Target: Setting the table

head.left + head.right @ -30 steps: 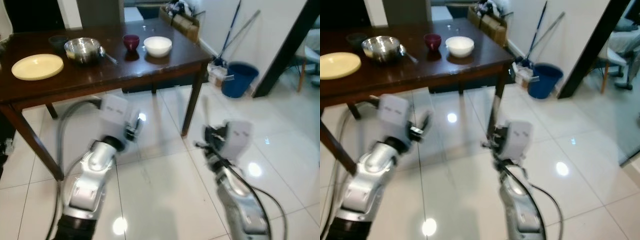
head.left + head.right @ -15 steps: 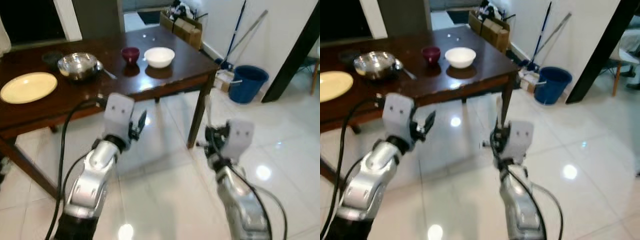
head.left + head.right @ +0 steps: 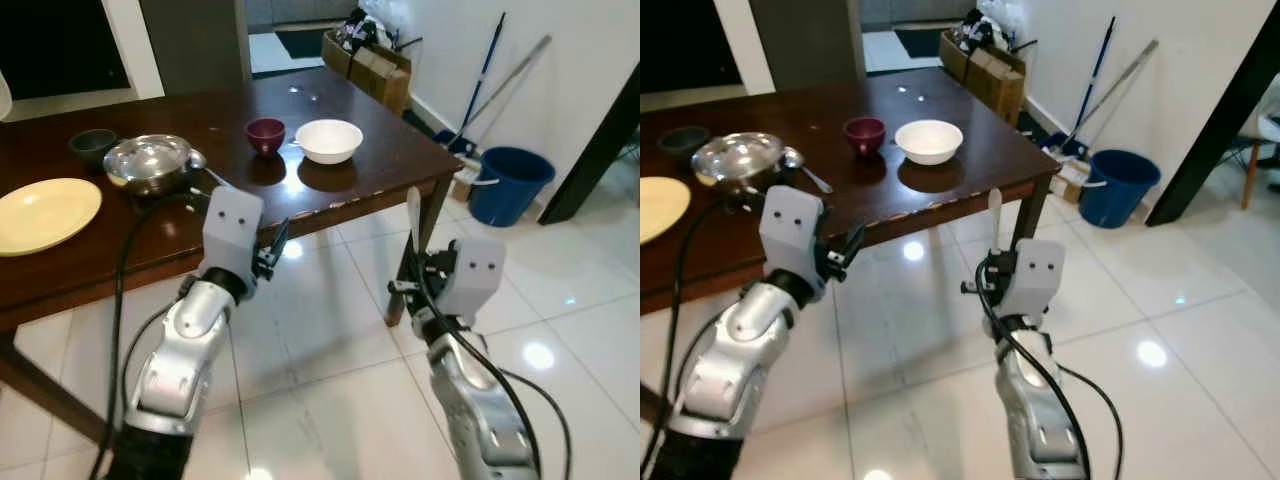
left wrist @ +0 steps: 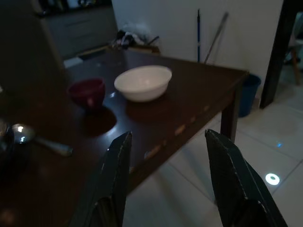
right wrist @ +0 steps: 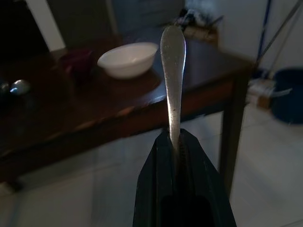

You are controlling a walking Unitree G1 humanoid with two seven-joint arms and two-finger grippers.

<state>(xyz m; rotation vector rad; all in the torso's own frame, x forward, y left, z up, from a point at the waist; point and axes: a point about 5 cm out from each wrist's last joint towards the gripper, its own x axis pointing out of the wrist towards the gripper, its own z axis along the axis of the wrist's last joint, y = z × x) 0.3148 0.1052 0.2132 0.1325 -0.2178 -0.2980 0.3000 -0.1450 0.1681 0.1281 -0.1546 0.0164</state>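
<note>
Silver utensil handle (image 5: 173,61) pinched in right tool (image 5: 179,151).

No writing, label, brand or number can be read anywhere in these views. The cardboard boxes (image 3: 375,62) beyond the far end of the table (image 3: 380,150) carry no print that can be made out, and the blue bucket (image 3: 510,184) on the floor has plain sides. The white housings of the two wrists bear only small dark dots, not letters.
</note>
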